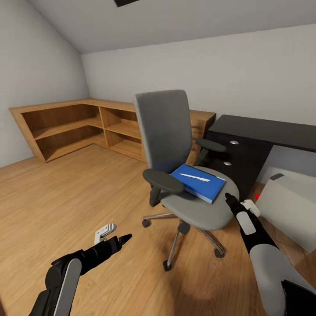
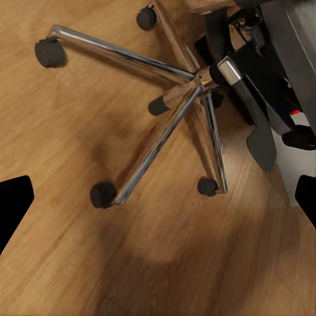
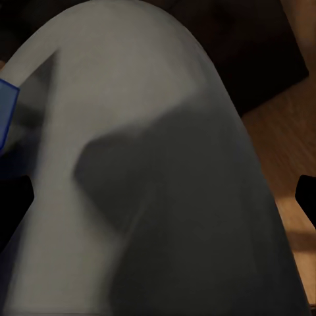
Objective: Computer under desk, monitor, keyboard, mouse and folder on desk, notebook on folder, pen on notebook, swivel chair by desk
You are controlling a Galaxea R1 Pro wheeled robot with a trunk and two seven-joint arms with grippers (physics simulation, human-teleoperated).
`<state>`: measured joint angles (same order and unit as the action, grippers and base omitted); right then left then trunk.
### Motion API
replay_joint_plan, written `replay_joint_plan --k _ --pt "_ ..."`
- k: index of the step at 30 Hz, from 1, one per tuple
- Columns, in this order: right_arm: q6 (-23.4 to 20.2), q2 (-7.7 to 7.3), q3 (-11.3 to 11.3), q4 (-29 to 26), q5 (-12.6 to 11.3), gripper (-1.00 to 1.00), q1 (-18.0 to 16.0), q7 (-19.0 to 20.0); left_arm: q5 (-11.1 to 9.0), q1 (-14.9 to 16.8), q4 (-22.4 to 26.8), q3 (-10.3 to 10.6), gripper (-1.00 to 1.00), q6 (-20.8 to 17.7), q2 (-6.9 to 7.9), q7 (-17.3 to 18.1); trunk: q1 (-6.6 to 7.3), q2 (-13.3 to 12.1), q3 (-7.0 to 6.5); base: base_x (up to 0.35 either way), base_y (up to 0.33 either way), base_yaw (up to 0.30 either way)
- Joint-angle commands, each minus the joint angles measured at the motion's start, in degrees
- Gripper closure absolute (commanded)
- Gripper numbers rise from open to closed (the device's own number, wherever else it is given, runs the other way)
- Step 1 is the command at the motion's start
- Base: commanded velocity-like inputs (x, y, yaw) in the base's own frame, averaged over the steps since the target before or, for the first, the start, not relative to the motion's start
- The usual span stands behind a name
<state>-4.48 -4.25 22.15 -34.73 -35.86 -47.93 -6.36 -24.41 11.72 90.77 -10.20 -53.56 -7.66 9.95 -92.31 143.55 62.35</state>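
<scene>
The grey swivel chair (image 1: 162,127) stands mid-room on its chrome base (image 2: 178,92). The blue folder (image 1: 199,183) lies on its seat (image 3: 164,197), and the white pen (image 1: 195,177) rests on the folder. To the right is the black desk (image 1: 263,129), with the pale computer (image 1: 289,206) on the floor beside it. My right gripper (image 1: 229,197) hovers open just above the seat's right edge, close to the folder's corner (image 3: 6,108). Over the floor left of the chair, my left gripper (image 1: 125,238) is open and empty. Monitor, keyboard, mouse and notebook are out of view.
A low L-shaped wooden shelf unit (image 1: 74,127) runs along the back left walls. A light wooden drawer unit (image 1: 201,120) stands behind the chair. Open wooden floor (image 1: 66,197) spreads to the left and front. The chair's castors (image 2: 103,194) spread out near my left gripper.
</scene>
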Motion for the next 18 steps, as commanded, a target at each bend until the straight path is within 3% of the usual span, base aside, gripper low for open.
replay_joint_plan --k 1,6,13,14,18 --pt "-0.29 0.03 -0.09 0.22 -0.76 -1.0 0.03 -0.24 0.43 0.05 0.02 -0.17 -1.0 -0.32 -0.07 0.57 0.0 0.01 0.07 0.0 0.0 0.018" --pt "-0.27 0.03 -0.09 0.12 -0.51 -1.0 0.03 -0.24 0.42 0.05 0.02 -0.19 -1.0 -0.32 -0.04 0.52 0.0 0.01 0.09 0.0 0.0 0.062" --pt "-0.27 0.03 -0.09 -0.09 1.12 -1.0 0.03 -0.31 0.41 0.05 0.02 -0.18 -1.0 -0.32 -0.07 0.51 0.0 0.01 0.09 0.0 0.0 0.24" --pt "-0.27 0.03 -0.09 0.72 -1.21 -1.0 0.03 -0.32 0.41 0.05 0.02 -0.17 -1.0 -0.32 -0.07 0.51 0.0 0.01 0.09 0.0 0.0 0.271" --pt "-0.27 0.03 -0.09 0.72 -1.22 -1.0 0.03 -0.27 0.41 0.05 0.02 -0.18 -1.0 -0.32 -0.07 0.51 0.0 0.01 0.09 0.0 0.0 0.273"
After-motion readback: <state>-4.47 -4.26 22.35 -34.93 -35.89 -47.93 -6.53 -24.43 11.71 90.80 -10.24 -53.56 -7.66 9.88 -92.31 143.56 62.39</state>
